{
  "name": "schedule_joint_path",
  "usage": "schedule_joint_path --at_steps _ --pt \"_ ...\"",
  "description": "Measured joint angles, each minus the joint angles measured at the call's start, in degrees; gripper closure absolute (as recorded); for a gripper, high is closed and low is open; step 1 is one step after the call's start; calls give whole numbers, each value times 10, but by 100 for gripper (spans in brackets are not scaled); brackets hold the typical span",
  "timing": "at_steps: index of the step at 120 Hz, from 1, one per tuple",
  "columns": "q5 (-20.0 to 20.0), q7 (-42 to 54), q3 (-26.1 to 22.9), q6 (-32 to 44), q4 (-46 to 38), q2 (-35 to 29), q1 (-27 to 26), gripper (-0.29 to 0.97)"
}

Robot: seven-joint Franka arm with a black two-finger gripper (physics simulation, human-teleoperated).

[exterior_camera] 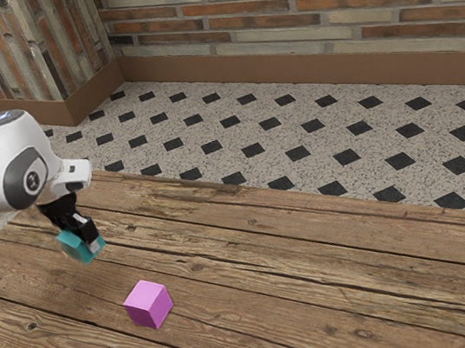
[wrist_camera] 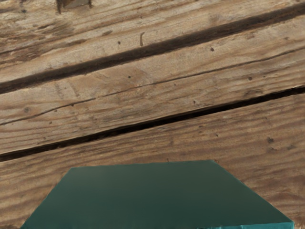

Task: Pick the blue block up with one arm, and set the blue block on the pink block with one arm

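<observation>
1. Brick walls and a dotted tile floor surround the plank table (exterior_camera: 331, 247).
2. The black gripper (exterior_camera: 86, 238) pinches the blue block (exterior_camera: 75, 245) from two sides, holding it above the planks near the table's far edge.
3. The pink block (exterior_camera: 149, 305) rests apart, nearer the front edge.
4. The pick-up looks done and the carry is in hand. The next move calls for centring the blue block over the pink block, lowering it squarely, then releasing.

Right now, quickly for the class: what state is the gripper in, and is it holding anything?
Gripper: shut on the blue block, which is apart from the pink block.
</observation>
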Motion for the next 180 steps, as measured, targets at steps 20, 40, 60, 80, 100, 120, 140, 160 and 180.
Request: schedule_joint_path --at_steps 20,40,60,80,100,120,140,160,180 --pt "-22 -34 -52 -31 1 -12 -8 32" --pt "-25 -82 -79 -48 -1 -20 -31 34" --pt "-22 -143 -81 -68 1 -15 -69 35" --pt "-20 -201 -78 -83 3 -14 -69 36" --pt "-19 -245 -77 -90 2 -17 -32 36" --pt "-17 -278 -74 -92 -12 -37 6 36" --pt "13 -304 -78 -81 -39 -44 21 36" --pt "41 -324 -79 -70 -41 -42 -31 36" --pt "48 -338 -79 -66 -41 -42 -91 36"
